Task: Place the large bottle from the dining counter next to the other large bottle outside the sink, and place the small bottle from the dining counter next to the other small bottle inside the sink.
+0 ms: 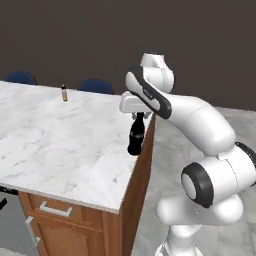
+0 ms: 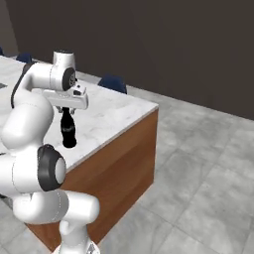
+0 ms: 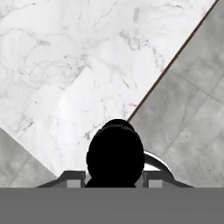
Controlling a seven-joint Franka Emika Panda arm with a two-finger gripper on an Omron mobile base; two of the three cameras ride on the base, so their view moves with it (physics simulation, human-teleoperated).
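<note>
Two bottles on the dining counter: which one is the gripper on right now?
The large black bottle at the counter's near corner; the gripper is closed around its neck. The small bottle stands alone at the far edge of the dining counter, by the stools.

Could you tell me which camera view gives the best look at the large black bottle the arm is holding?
The left base view: the large bottle shows in full side profile near the dining counter edge, neck in the gripper. The right base view shows it smaller; the hand view shows its dark top from above.
</note>
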